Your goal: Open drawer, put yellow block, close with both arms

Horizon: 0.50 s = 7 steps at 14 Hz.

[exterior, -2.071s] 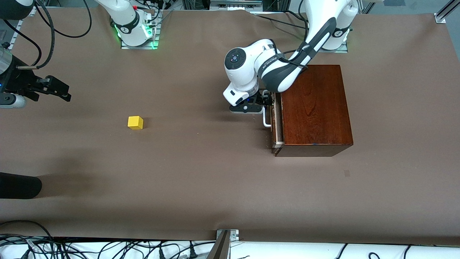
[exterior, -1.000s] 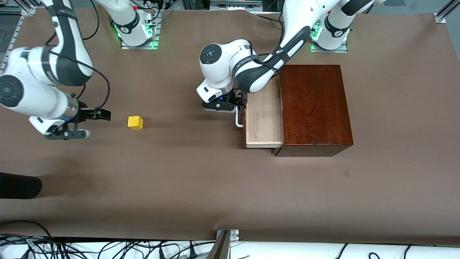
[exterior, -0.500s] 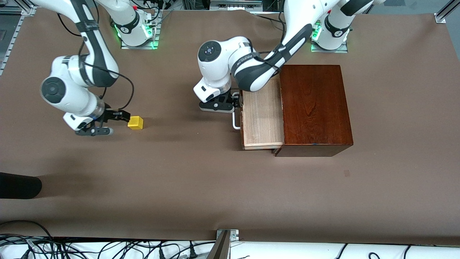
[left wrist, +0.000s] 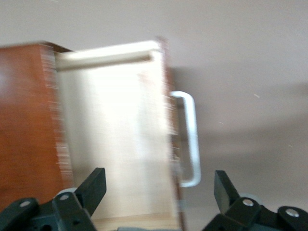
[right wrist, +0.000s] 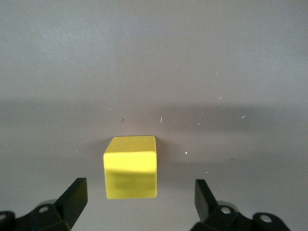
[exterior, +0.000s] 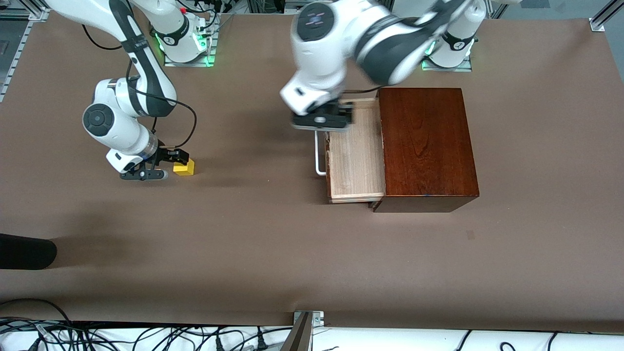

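Observation:
The yellow block rests on the brown table toward the right arm's end. My right gripper is low at the block, open, its fingers spread wider than the block, which sits just ahead of the tips, untouched. The drawer is pulled out of the mahogany box, showing a bare pale tray and the white handle. My left gripper hangs open above the drawer's front, holding nothing.
A dark rounded object lies at the table's edge toward the right arm's end. Cables and a metal bracket line the edge nearest the front camera. Open brown table lies between the block and the drawer.
The left gripper pulled the drawer out, then let go of the handle and rose above it. The right arm swung in and came down to the yellow block.

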Each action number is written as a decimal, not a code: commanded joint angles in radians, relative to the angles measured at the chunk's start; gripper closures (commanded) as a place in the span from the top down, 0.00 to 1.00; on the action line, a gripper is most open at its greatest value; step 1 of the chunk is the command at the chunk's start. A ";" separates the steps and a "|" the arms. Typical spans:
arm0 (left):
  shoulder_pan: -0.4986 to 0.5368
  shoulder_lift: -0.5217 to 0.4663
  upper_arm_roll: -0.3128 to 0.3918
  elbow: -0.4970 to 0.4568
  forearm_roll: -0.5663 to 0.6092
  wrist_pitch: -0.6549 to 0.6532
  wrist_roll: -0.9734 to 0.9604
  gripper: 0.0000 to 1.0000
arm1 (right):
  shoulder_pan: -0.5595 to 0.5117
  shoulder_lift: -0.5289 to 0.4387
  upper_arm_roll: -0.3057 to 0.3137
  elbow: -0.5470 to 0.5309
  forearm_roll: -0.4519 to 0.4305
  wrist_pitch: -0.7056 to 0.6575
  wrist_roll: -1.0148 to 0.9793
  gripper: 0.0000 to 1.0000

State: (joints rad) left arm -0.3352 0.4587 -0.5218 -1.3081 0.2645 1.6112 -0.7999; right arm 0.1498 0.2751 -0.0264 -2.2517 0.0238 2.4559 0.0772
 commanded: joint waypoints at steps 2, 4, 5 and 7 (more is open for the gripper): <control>0.178 -0.113 -0.007 -0.030 -0.042 -0.083 0.163 1.00 | 0.000 0.027 0.003 -0.019 0.016 0.046 0.021 0.96; 0.272 -0.153 -0.007 -0.030 -0.044 -0.141 0.287 1.00 | 0.000 0.033 0.022 -0.019 0.016 0.063 0.030 0.96; 0.319 -0.173 -0.007 -0.030 -0.044 -0.163 0.380 1.00 | 0.000 0.039 0.022 -0.019 0.016 0.069 0.030 0.95; 0.387 -0.215 0.006 -0.043 -0.053 -0.171 0.535 1.00 | 0.000 0.053 0.022 -0.023 0.016 0.087 0.030 0.89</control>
State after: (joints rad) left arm -0.0065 0.3112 -0.5201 -1.3093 0.2495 1.4485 -0.3961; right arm 0.1506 0.3209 -0.0097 -2.2614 0.0239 2.5108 0.0980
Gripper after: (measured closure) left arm 0.000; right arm 0.062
